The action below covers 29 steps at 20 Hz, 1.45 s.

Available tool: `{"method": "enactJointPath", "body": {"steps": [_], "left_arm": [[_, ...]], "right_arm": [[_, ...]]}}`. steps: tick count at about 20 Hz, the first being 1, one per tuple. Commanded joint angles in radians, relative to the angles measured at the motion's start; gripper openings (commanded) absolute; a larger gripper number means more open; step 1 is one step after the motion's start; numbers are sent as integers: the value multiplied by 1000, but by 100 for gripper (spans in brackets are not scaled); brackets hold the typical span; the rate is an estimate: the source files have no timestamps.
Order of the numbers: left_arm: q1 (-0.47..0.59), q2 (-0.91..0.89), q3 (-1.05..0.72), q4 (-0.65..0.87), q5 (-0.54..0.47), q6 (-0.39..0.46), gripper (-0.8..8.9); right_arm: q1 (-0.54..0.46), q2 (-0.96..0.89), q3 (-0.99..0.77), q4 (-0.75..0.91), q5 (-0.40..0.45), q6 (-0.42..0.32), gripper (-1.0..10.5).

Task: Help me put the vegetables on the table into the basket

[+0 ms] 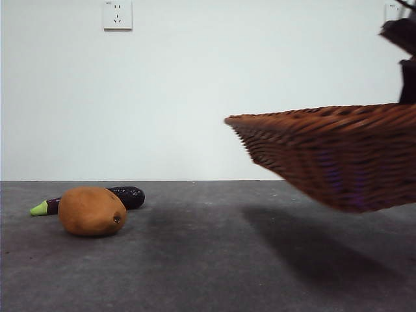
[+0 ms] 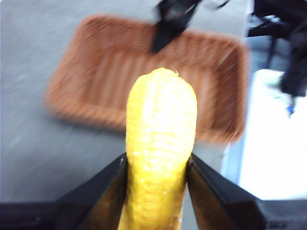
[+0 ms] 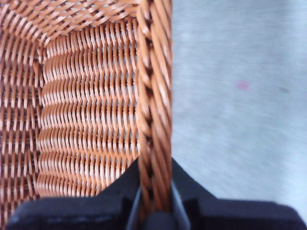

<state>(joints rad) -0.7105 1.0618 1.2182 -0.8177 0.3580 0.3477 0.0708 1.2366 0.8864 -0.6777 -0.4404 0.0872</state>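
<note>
My left gripper (image 2: 157, 165) is shut on the yellow corn cob (image 2: 160, 143) and holds it high above the brown wicker basket (image 2: 110, 72). My right gripper (image 3: 154, 184) is shut on the basket's braided rim (image 3: 153, 96) and holds the basket (image 1: 338, 156) lifted and tilted above the table at the right of the front view. The right arm (image 1: 403, 52) shows as a dark shape at the top right. The brown potato (image 1: 92, 210) lies on the table at the left, with the purple eggplant (image 1: 127, 195) just behind it, green stem end pointing left.
The dark grey table (image 1: 208, 260) stretches between the vegetables and the basket's shadow. A white wall with a socket (image 1: 117, 14) stands behind. In the left wrist view the table's edge and a white surface (image 2: 273, 143) lie beyond the basket.
</note>
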Motion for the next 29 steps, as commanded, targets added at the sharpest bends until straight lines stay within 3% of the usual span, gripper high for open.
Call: {"method": "enactJointPath", "body": {"steps": [1, 4, 7, 15, 23, 24, 26, 27, 29], "left_arm": [[-85, 59, -5, 80, -10, -71, -6], [-181, 175, -5, 162, -49, -98, -6], [-216, 291, -5, 182, -80, -106, -6], [-238, 449, -5, 318, -90, -184, -7], [-273, 571, -5, 324, -89, -192, 4], [-273, 573, -5, 322, -90, -212, 104], [-273, 573, -5, 327, -89, -217, 519], [-273, 573, -5, 326, -89, -217, 593], [-273, 573, -5, 326, -89, -217, 593]], "right_arm": [[82, -3, -19, 48, 33, 94, -11], [170, -2, -21, 87, 64, 148, -11], [196, -2, -21, 102, 67, 165, -11], [200, -2, -21, 110, 75, 164, -11], [212, -2, -21, 127, 78, 169, -11], [212, -2, -21, 128, 78, 168, -11], [212, -2, -21, 132, 78, 167, -11], [212, -2, -21, 134, 78, 167, -11], [212, -2, -21, 136, 78, 167, -11]]}}
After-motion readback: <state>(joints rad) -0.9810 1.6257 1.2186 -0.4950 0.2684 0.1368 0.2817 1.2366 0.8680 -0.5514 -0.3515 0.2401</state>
